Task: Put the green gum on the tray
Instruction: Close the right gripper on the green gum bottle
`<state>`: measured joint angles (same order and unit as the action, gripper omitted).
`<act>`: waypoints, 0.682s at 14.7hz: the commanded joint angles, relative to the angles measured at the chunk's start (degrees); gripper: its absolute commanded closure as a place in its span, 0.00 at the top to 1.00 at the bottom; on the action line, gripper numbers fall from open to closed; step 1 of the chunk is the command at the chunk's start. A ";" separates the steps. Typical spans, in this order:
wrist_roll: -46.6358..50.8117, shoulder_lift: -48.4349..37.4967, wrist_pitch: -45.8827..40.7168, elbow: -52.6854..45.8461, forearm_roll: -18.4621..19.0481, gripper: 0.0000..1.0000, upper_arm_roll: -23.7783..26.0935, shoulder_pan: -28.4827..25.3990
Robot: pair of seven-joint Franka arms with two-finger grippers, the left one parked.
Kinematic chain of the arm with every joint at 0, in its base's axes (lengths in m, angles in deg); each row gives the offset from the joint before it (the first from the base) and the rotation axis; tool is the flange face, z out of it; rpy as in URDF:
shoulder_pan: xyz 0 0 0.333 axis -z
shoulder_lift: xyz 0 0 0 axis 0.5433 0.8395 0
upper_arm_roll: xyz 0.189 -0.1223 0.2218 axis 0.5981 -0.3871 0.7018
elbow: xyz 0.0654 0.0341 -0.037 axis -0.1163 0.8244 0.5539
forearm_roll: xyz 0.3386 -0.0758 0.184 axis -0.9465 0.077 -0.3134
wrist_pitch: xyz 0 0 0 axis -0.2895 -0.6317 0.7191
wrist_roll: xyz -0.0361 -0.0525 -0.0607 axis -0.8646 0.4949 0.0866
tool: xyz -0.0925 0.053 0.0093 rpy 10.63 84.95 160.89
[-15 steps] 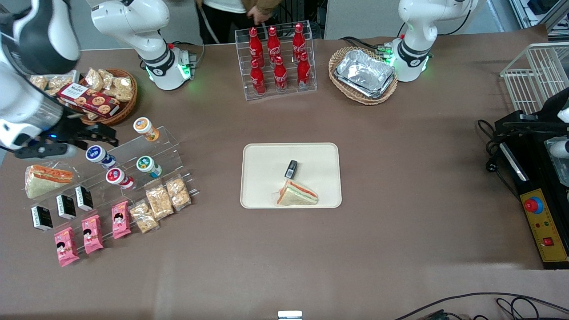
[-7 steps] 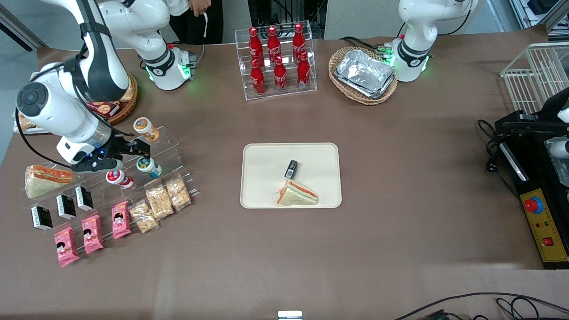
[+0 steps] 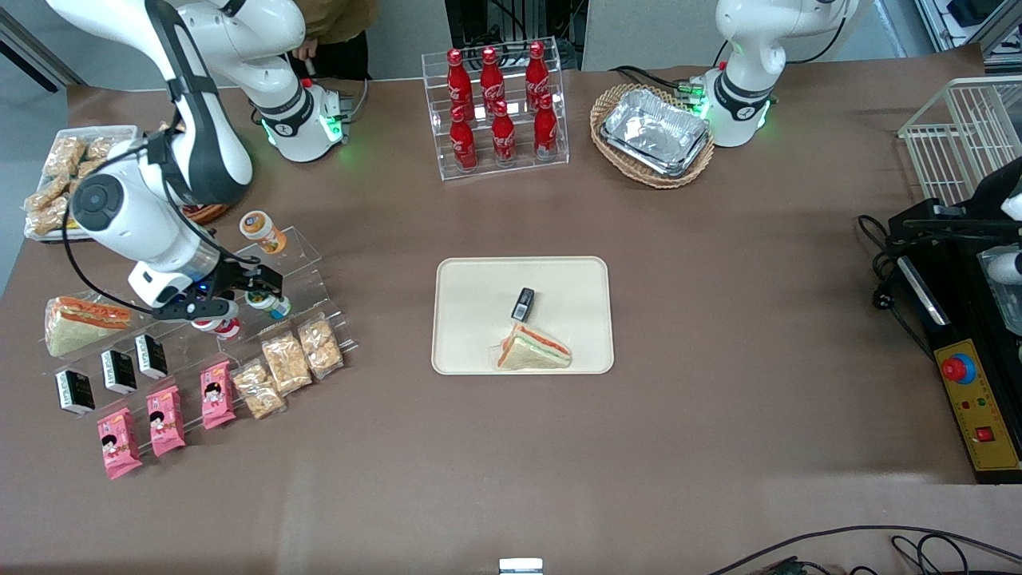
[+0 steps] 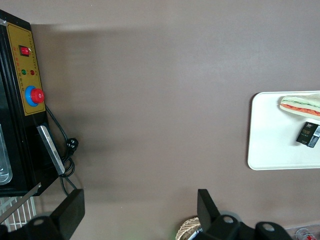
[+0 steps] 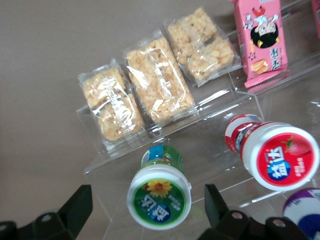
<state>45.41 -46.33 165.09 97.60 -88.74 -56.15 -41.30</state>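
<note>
The green gum (image 3: 269, 303) is a small white bottle with a green-ringed lid, lying on a clear stepped stand toward the working arm's end of the table. In the right wrist view its lid (image 5: 159, 197) faces the camera. My right gripper (image 3: 257, 296) is open and hovers at the bottle, with one black finger on each side of the lid (image 5: 147, 206) and a gap on both sides. The cream tray (image 3: 471, 279) lies mid-table and also shows in the left wrist view (image 4: 270, 140). It holds a sandwich (image 3: 533, 350) and a small black box (image 3: 523, 303).
A red-lidded bottle (image 5: 280, 160) and a blue-lidded one (image 5: 302, 209) lie close beside the green gum. An orange-lidded bottle (image 3: 260, 230) sits on a higher step. Snack packets (image 5: 157, 82) and pink boxes (image 3: 166, 419) lie nearer the front camera. Cola bottles (image 3: 495, 104) and foil trays (image 3: 656, 132) stand farther away.
My right arm has swung in from the table's end over the stepped stand and come down. The open gripper now straddles the green gum. The blue-lidded bottle is now covered by the arm in the front view.
</note>
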 commanded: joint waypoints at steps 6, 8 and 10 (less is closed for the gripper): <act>-0.32 0.72 4.93 3.92 0.06 0.96 0.03 -0.05; -0.40 0.81 4.93 3.92 0.15 0.84 0.03 -0.05; -1.36 0.81 4.93 3.83 0.15 0.59 0.03 -0.05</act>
<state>45.26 -45.27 168.55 100.80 -88.72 -56.13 -41.32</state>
